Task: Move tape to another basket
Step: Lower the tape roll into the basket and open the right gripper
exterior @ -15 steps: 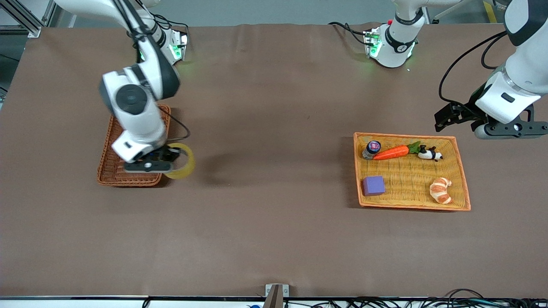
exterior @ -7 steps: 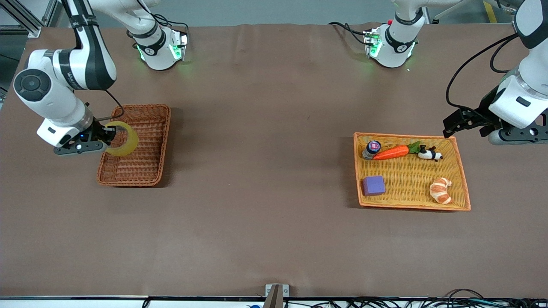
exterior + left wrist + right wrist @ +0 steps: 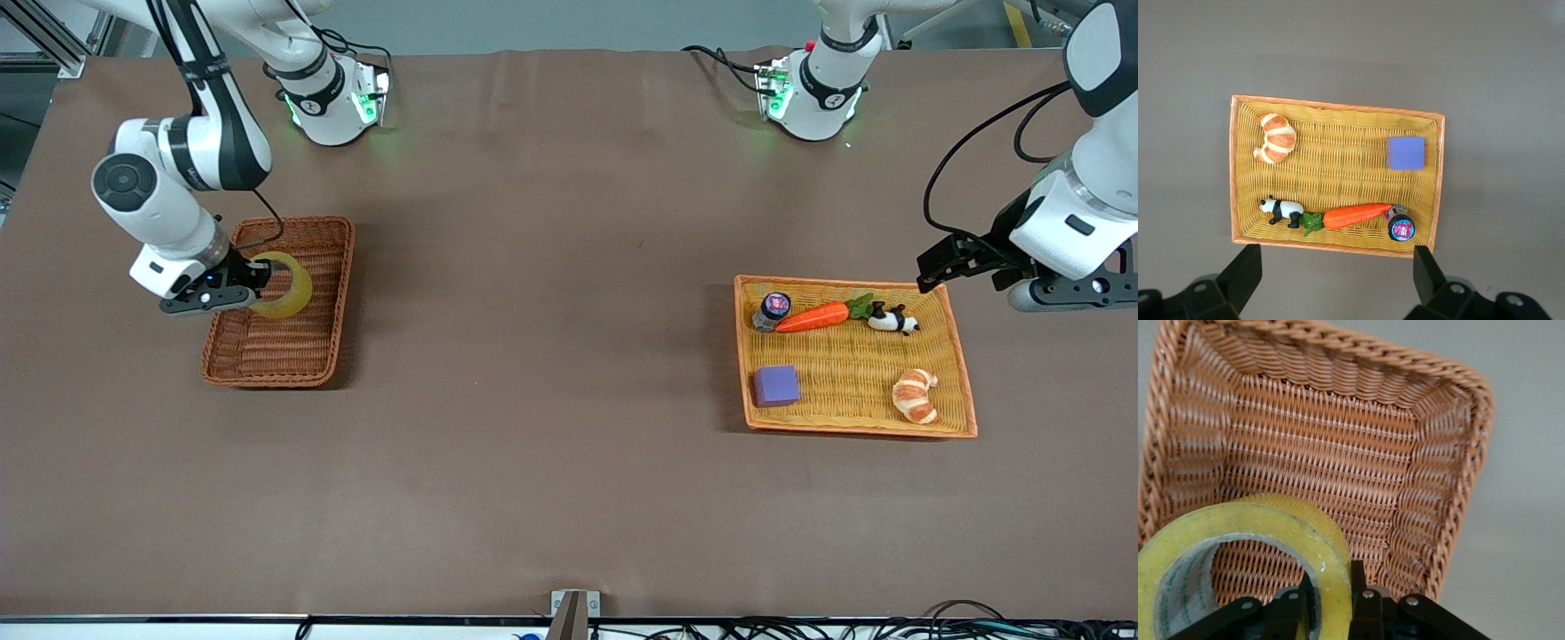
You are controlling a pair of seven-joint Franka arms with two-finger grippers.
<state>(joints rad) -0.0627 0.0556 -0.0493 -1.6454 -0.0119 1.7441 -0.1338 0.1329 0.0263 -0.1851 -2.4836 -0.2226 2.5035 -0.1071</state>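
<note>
Right pincer (image 3: 238, 290) is clamped on the translucent yellowish ring of tape (image 3: 286, 284), held in the air over the reddish-brown woven wicker basket (image 3: 307, 351). Transfer is judged nearly complete; lowering and release are outstanding. Left pincer (image 3: 944, 263) is spread, carries nothing and waits over the surface beside the orange-yellow woven tray (image 3: 853, 428).

tape (image 3: 283, 284) over basket (image 3: 302, 356) | tray (image 3: 956, 364) toward left arm's end
</note>
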